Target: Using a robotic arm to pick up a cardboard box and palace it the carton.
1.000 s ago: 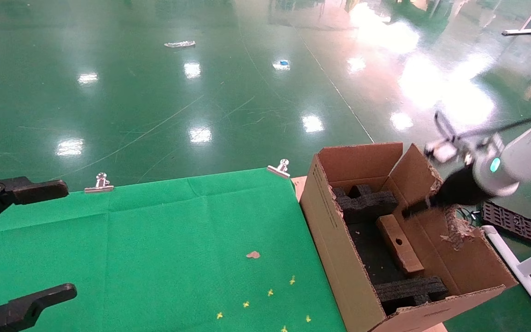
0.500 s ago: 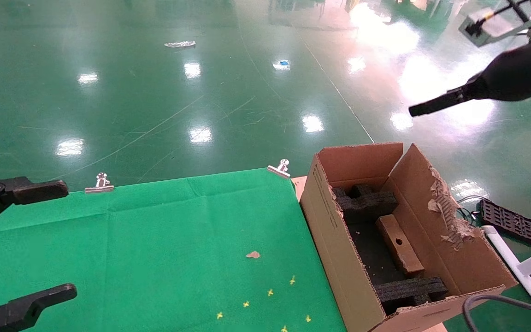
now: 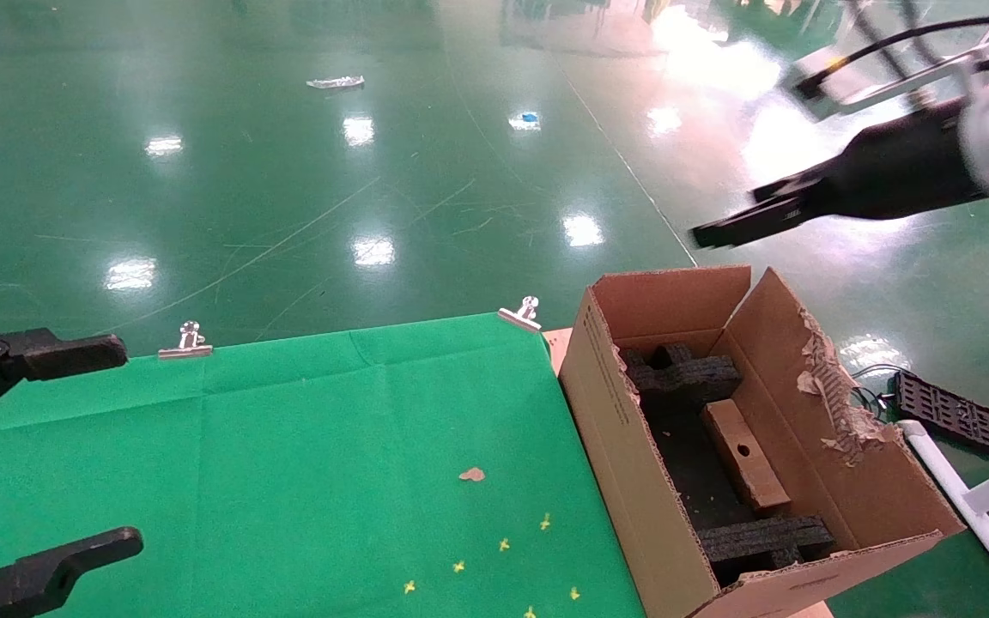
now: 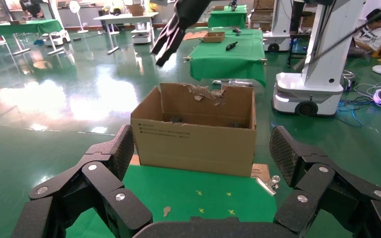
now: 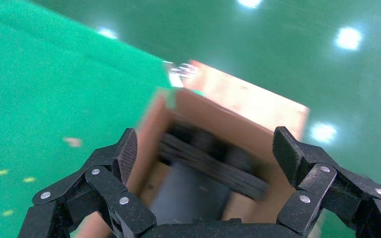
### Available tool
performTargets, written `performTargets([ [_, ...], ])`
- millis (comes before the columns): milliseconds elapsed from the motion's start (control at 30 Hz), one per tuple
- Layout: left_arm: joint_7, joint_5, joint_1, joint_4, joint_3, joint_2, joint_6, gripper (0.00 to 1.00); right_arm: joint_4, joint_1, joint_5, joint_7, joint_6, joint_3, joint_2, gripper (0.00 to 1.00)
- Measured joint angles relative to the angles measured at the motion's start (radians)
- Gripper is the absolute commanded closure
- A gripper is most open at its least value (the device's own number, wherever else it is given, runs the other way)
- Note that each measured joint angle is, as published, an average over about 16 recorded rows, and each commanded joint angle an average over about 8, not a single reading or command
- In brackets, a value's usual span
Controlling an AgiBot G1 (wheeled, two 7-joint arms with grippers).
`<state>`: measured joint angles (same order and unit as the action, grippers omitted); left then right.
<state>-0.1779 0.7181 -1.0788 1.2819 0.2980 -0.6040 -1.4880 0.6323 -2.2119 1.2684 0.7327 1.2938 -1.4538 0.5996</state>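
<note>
One cardboard box (image 3: 744,456) lies inside the one carton (image 3: 623,446), between two black foam inserts (image 3: 683,374), touching one ragged wall. The carton stands at the desk (image 3: 306,446) edge, at 3 o'clock. The right pincer (image 3: 722,230) hangs in open air above its 12 o'clock rim, spread wide, empty. The left pincer (image 3: 74,442) rests at 9 o'clock, agape, empty.
</note>
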Motion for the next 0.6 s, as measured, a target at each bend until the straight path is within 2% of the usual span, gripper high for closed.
performTargets([
  [600,0.001,-0.001,0.0,0.0,0.001,0.0,0.0,0.0,0.217,0.378,-0.179,-0.181,0.067,0.391,0.004,0.0],
])
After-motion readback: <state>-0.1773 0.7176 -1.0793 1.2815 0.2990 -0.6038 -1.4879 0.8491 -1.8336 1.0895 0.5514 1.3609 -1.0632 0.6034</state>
